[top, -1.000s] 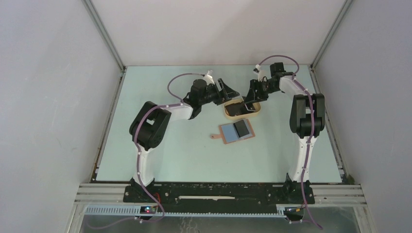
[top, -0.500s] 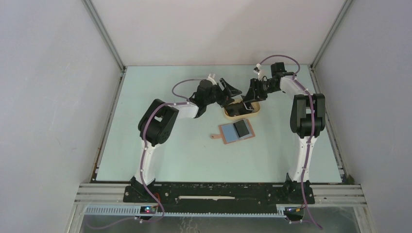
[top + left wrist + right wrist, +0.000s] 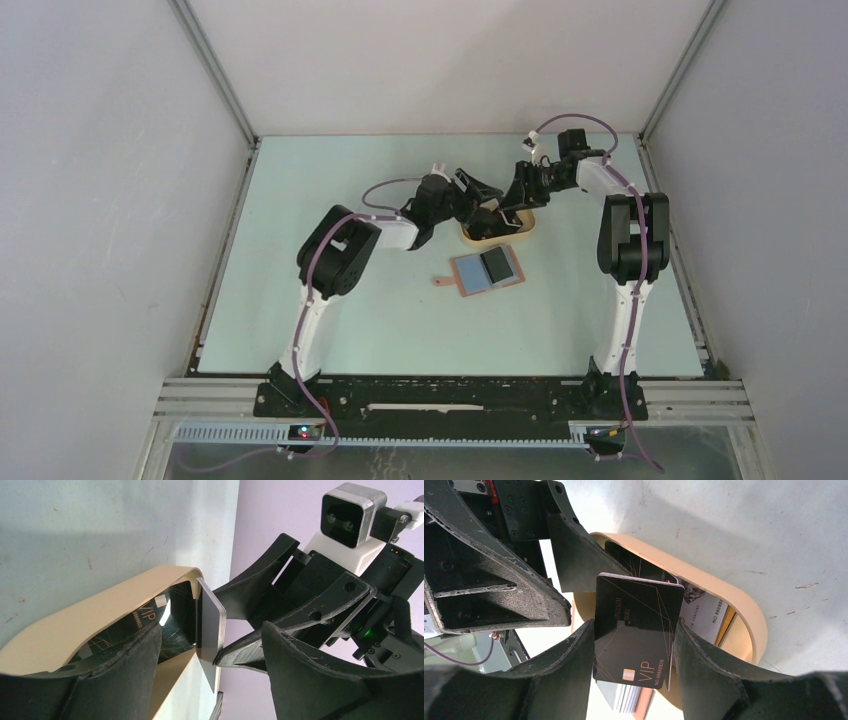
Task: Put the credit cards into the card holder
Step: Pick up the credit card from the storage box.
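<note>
Right claw [image 3: 634, 652] is clamped on the side edges of a stack of black cards [image 3: 639, 605], upright over the tray [image 3: 749, 615], probably presenting it for a handoff. Left claw [image 3: 212, 647] is wide open and empty, stack just ahead of its tips. Holder [image 3: 486, 271] lies open, well apart from both claws, toward the bases. Right wrist shows card faces and more cards in the tray. Left wrist shows stack thickness. Only the top view shows the whole holder.

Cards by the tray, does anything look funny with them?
Yes. A stack of cards stands on edge at the tray, pinched in the right pincer, while other cards lie flat inside. The open left pincer is right beside it. Nothing looks spilled or broken.
</note>
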Controlling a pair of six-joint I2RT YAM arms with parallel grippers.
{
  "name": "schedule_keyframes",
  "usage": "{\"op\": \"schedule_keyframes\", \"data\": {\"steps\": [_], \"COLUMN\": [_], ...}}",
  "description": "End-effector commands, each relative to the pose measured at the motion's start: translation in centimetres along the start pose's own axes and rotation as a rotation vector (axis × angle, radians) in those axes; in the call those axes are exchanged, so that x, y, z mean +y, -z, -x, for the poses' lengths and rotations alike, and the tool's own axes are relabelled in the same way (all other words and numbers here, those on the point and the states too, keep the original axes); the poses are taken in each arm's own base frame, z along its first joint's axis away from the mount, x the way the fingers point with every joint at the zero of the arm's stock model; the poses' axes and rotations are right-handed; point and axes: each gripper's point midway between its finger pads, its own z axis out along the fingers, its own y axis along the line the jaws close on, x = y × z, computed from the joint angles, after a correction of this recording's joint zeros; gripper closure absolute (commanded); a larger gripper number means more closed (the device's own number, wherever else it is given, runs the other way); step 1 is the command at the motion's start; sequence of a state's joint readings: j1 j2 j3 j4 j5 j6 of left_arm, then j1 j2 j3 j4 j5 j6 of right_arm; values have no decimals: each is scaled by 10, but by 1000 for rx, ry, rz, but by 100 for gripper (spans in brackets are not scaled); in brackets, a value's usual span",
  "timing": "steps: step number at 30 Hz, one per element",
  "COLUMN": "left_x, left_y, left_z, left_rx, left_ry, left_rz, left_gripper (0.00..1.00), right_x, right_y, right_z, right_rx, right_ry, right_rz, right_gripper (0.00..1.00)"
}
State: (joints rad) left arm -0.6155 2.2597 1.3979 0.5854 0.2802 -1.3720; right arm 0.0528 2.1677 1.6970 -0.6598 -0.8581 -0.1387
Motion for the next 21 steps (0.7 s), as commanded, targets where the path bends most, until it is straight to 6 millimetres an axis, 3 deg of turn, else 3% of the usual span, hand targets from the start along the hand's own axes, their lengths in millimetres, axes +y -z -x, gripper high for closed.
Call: {"op": "schedule_keyframes", "data": {"steps": [1, 12, 21], "left_x": [-36, -33, -28], "left_y": [-10, -22, -25], "left_z": [11, 11, 0], "left_rx": [-61, -84, -64], "left_ry": [55, 115, 123], "left_rz": [-96, -90, -70], "left_gripper": [23, 40, 41], "right_x": [3, 6, 6], "right_y": [-5, -9, -14], "right_z": [-4, -6, -6], "right_rx": [5, 12, 19], "right_ry": [-34, -24, 4], "right_rz": [33, 31, -15], "right_gripper": [46, 46, 46]}}
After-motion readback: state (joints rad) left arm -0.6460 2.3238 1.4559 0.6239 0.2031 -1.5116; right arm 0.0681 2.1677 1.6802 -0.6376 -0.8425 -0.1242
